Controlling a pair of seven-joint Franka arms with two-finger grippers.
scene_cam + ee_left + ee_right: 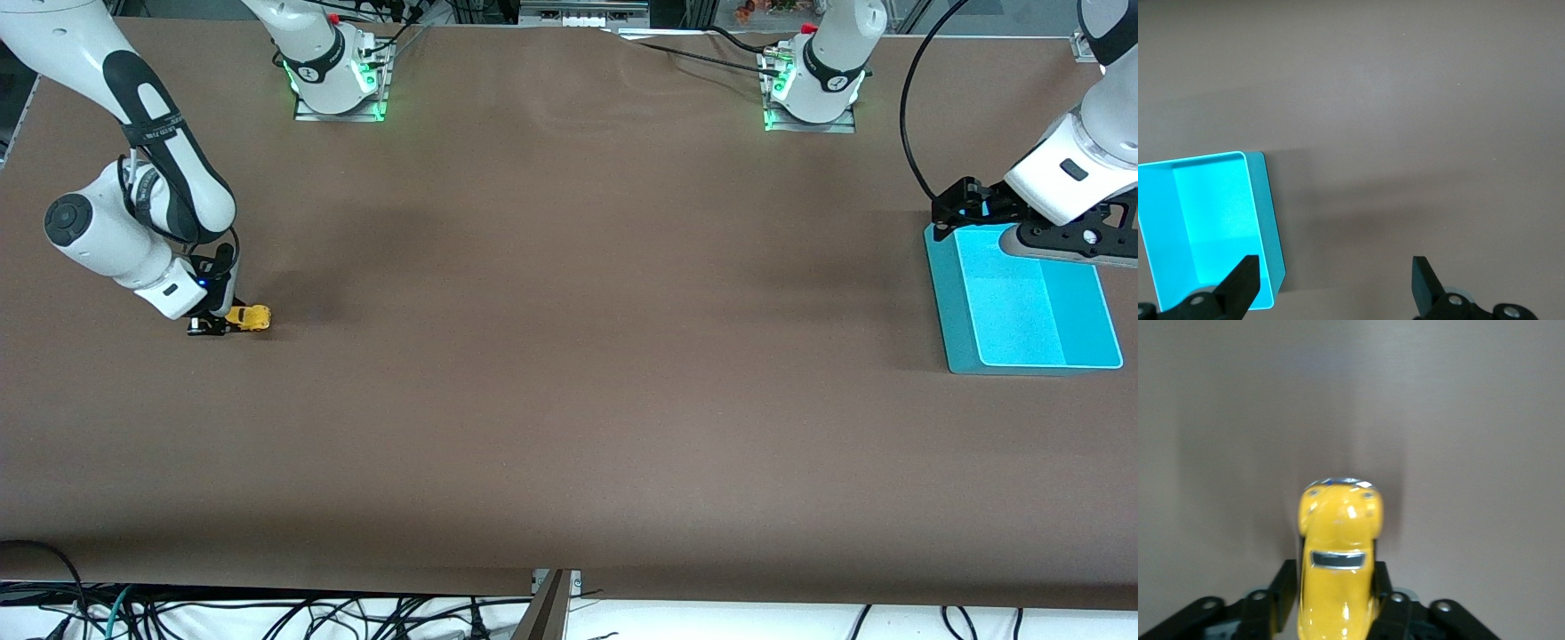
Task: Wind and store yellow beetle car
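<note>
The yellow beetle car (pixel 249 317) sits low at the table surface near the right arm's end. My right gripper (pixel 224 322) is opening around it, fingers at both its sides. In the right wrist view the car (pixel 1339 553) fills the space between the black fingers (pixel 1283 590), its rounded end pointing away. The cyan tray (pixel 1022 302) lies at the left arm's end of the table. My left gripper (pixel 965 206) hovers open and empty over the tray's edge. In the left wrist view the tray (pixel 1205 220) lies beside one finger (pixel 1241 283).
The brown table (pixel 569 356) stretches between the car and the tray. The two arm bases (pixel 338 84) stand along the edge farthest from the front camera. Cables (pixel 178 613) hang below the edge nearest that camera.
</note>
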